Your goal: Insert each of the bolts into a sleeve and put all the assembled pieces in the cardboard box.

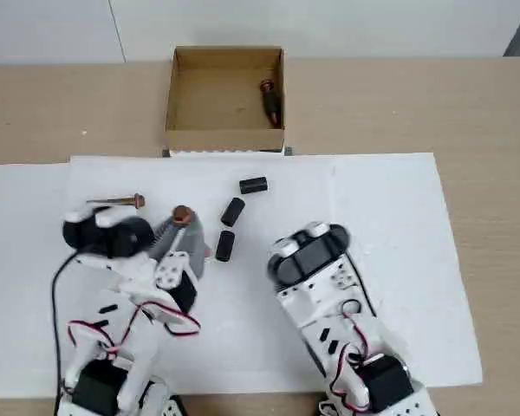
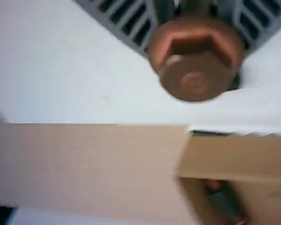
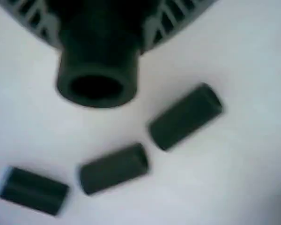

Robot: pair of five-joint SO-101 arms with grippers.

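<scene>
Holding a bolt (image 2: 196, 65) just behind its head, the left fingers (image 2: 117, 14) are closed in front of the cardboard box (image 1: 225, 139); the right fingers (image 3: 173, 21) clamp a sleeve (image 3: 96, 70) there too. Both pieces look light, rigid and slick: grip mid-length.

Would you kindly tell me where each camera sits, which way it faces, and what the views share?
High view: fixed above the table, looking down on the white sheet, cardboard box and both arms.
Left wrist view: on the left wrist, facing the box past the left gripper, shut on a bolt.
Right wrist view: on the right wrist, looking down past the right gripper, shut on a sleeve, at three loose sleeves.
Shared: bolt and box in high and left wrist views; loose sleeves in high and right wrist views.
</scene>
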